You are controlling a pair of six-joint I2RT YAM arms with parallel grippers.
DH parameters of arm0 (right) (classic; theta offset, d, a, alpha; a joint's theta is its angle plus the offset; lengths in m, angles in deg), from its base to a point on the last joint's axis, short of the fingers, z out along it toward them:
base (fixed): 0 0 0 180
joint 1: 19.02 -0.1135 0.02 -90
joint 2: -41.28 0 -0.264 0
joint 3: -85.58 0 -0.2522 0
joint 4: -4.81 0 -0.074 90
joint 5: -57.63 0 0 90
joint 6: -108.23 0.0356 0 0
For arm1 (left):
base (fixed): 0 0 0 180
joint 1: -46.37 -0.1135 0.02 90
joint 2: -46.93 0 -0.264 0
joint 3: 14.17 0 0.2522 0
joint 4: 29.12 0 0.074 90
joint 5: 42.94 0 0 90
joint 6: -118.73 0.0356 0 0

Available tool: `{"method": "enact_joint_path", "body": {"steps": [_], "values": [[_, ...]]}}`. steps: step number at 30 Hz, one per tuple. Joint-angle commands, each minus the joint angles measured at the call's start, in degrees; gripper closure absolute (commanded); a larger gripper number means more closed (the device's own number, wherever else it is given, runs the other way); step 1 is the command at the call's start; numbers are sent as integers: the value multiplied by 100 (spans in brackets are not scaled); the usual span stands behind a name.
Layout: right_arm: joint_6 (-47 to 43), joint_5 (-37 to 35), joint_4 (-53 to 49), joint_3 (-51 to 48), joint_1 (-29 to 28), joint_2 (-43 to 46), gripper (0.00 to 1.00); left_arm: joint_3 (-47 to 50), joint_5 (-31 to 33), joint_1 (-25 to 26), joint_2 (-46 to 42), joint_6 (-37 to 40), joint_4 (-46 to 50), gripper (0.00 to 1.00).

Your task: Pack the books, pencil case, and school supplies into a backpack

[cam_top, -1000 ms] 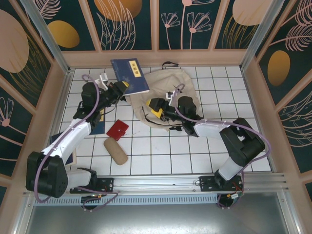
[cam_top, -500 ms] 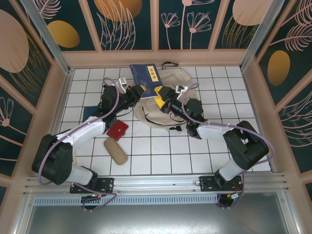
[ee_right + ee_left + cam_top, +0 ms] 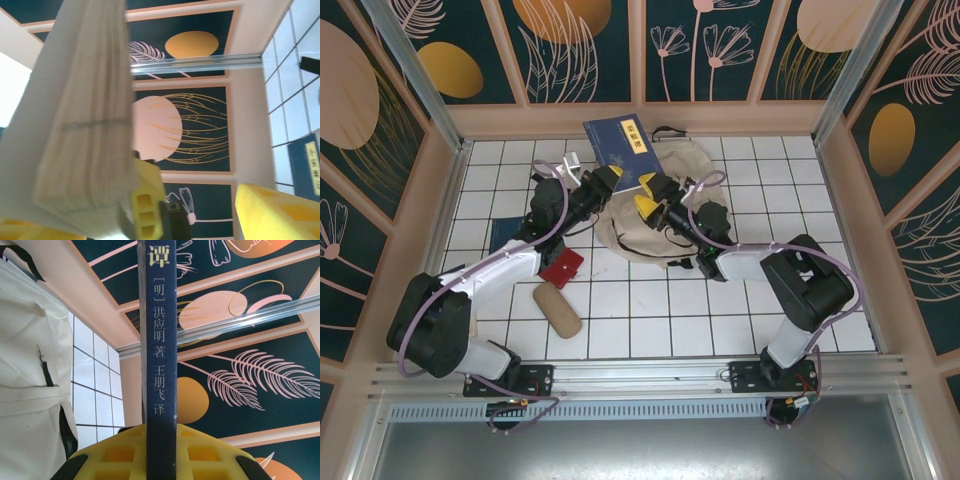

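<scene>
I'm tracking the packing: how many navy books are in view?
2. One book is held up by the left gripper at the backpack; a second book lies flat on the table, partly under the left arm. Others may be hidden.

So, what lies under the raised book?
The beige backpack lies under the book. The book covers part of it, and what is inside the backpack cannot be seen.

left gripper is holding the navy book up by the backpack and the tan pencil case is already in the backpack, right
Not quite: in the top external view the pencil case lies out on the table, near the red square. The rest holds.
</scene>
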Motion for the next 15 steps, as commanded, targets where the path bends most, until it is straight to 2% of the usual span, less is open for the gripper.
{"method": "enact_joint_path", "body": {"steps": [1,5,10,12,13,15], "values": [[17,-134,654,285,42,-108,29,-18,39,49,103,-224,-663,100],[38,-148,714,496,67,-296,36,-44,16,62,151,-286,-710,100],[83,-248,640,611,112,-421,54,0,13,62,148,-444,-820,100],[20,-262,538,603,143,-387,64,30,18,59,128,-471,-799,100],[-80,-267,361,591,159,-326,75,35,46,62,114,-462,-723,99],[-462,-292,-507,640,172,-67,92,39,90,66,83,-390,-528,87]]}}
